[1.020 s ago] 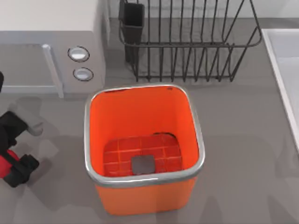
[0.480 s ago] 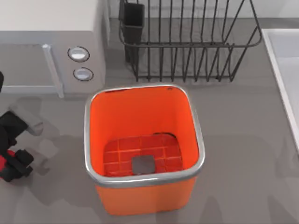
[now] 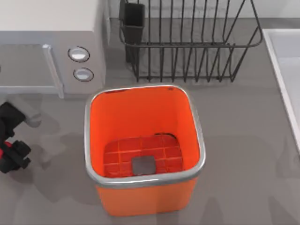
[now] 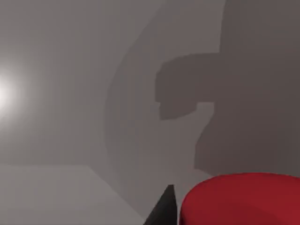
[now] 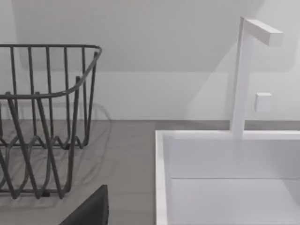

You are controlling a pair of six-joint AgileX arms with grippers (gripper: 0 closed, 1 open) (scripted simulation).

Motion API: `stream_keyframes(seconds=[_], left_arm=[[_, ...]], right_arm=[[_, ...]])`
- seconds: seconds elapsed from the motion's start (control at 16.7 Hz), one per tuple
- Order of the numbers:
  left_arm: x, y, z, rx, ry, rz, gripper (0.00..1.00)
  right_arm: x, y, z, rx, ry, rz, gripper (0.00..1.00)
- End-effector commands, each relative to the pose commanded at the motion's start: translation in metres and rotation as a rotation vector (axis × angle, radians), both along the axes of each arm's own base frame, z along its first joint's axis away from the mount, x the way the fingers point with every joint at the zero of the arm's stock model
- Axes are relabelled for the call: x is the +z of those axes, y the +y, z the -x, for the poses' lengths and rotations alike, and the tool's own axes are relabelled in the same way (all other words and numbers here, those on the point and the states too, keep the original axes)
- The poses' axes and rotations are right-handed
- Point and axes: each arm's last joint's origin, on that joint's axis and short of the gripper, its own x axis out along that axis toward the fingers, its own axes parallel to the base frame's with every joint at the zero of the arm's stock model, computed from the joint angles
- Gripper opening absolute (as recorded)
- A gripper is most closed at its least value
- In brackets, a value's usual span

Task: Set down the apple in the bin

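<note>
A: Nearest the camera in the top view?
B: The bin [image 3: 144, 197] – orange, silver rim, gridded floor w/ a grey square in the middle. Stands upright on the grey bench [image 3: 243, 154], nothing lying in it.

A: And the apple?
B: At the top view's far left edge, well apart from the bin. Just a sliver of red [image 3: 3, 148] between black parts of the left tool [image 3: 10, 157]. In the left wrist view it's a big red dome [image 4: 241, 199] right up close, w/ one dark fingertip [image 4: 164, 208] beside it.

A: So the left tool's got it?
B: Looks clamped on the apple – fingers either side, red between them. Whether it's lifted off the bench, can't tell.

A: Right tool?
B: A dark corner of it [image 5: 91, 211] in the right wrist view; can't tell if open or closed. That view looks toward the white sink [image 5: 225, 178] and its tap [image 5: 243, 75].

A: Farther back?
B: Microwave [image 3: 51, 28] at back left w/ two round knobs, then the black wire dish rack [image 3: 187, 42] behind the bin.
</note>
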Motion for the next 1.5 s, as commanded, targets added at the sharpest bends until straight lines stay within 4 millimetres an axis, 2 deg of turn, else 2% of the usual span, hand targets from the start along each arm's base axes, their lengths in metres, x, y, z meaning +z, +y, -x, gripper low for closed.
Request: stream_keyframes(seconds=[0.18,0.48,0.6,0.72,1.02,1.14,1.26,1.38,1.5], left_arm=[[0.036,0.0,-0.006,-0.003,0.01,0.0,0.0],[0.106,-0.001,0.003,-0.005,0.041,0.001,0.0],[0.125,-0.001,0.007,-0.003,0.021,0.0,0.0],[0.131,-0.001,0.008,-0.002,0.013,0.0,0.0],[0.13,-0.004,0.005,-0.019,0.018,0.0,0.0],[0.134,-0.021,-0.005,-0.091,0.02,0.003,0.0],[0.137,-0.051,-0.017,-0.212,0.028,0.006,0.0],[0.139,-0.099,-0.024,-0.378,0.044,0.01,0.0],[0.139,-0.155,-0.022,-0.565,0.063,0.012,0.0]], right_arm=[[0.0,0.0,0.0,0.0,0.0,0.0,1.0],[0.0,0.0,0.0,0.0,0.0,0.0,1.0],[0.0,0.0,0.0,0.0,0.0,0.0,1.0],[0.0,0.0,0.0,0.0,0.0,0.0,1.0],[0.0,0.0,0.0,0.0,0.0,0.0,1.0],[0.0,0.0,0.0,0.0,0.0,0.0,1.0],[0.0,0.0,0.0,0.0,0.0,0.0,1.0],[0.0,0.0,0.0,0.0,0.0,0.0,1.0],[0.0,0.0,0.0,0.0,0.0,0.0,1.0]])
